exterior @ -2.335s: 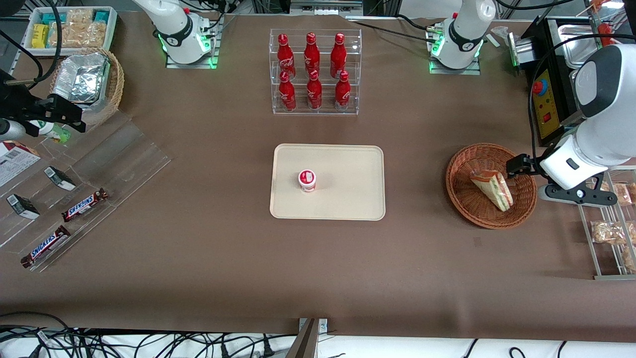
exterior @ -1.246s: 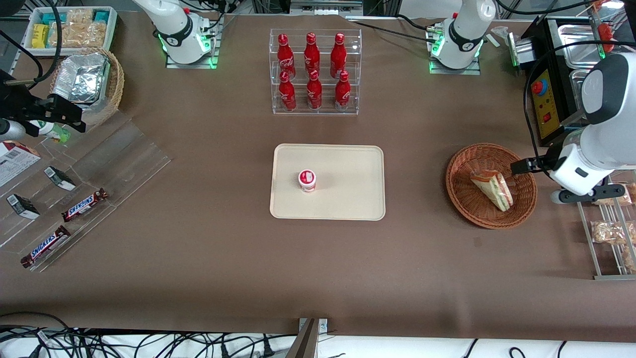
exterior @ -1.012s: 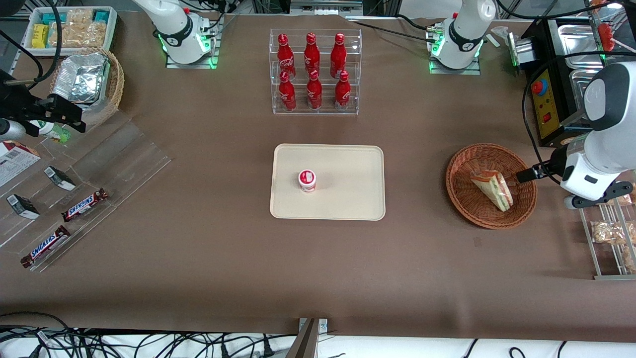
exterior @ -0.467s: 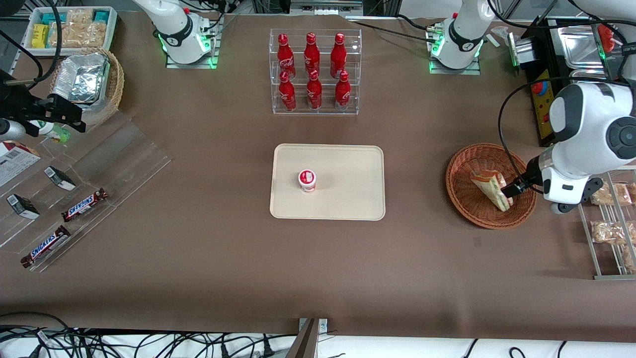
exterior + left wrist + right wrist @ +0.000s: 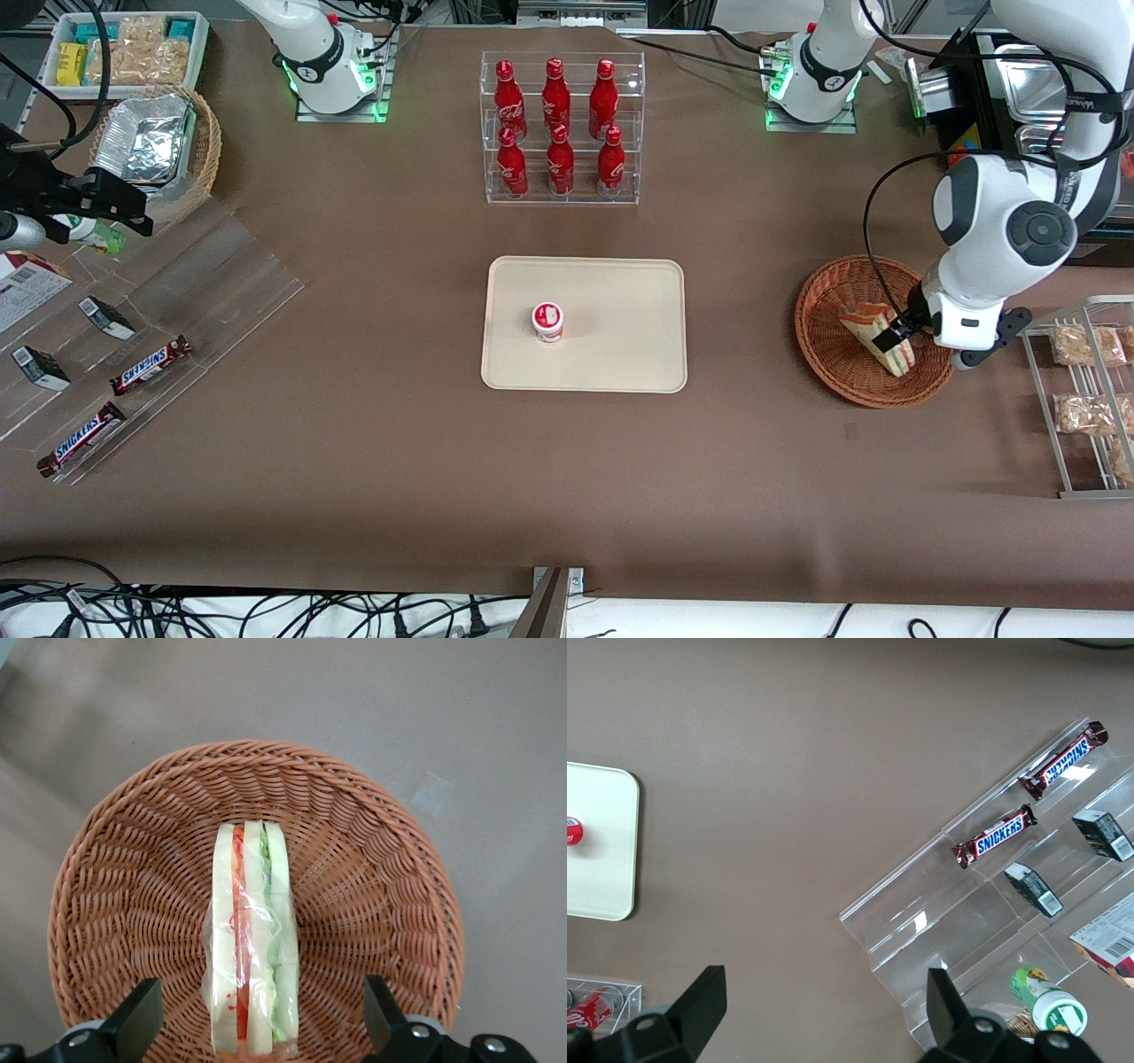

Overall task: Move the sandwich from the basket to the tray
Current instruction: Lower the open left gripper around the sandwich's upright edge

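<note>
While the sandwich (image 5: 877,338) lies in the basket (image 5: 828,354), the task stands at its opening step, judged from the present lay of things. Item, toward the parked arm's end of the table (image 5: 354,461): clear acrylic shelves (image 5: 204,283) carrying two Snickers bars (image 5: 151,365) and small dark cartons; a tan wicker basket with a foil container (image 5: 146,142) farther from the front camera. Item, mid-table: a clear rack of six red bottles (image 5: 558,128); nearer the camera, the tray (image 5: 620,301), cream, low-rimmed, bearing one small red-and-white cup (image 5: 547,321) and no sandwich. Item, toward the working arm's end: the basket, reddish-brown, well apart from the tray; in it the sandwich, wrapped, lying lengthwise across the basket floor, its green, pale and red layers showing edge-on in the wrist view (image 5: 251,939). Item: the end effector (image 5: 895,332), still well above the sandwich, fingers spread wide, one (image 5: 133,1028) to each side of the wedge and neither seen touching it. Item, at the table's edge: a wire rack of bagged pale snacks (image 5: 1085,390). Under way: approach. Left: closing on the wedge, lifting, carrying to the tray, release on bare tray surface beside the cup.
</note>
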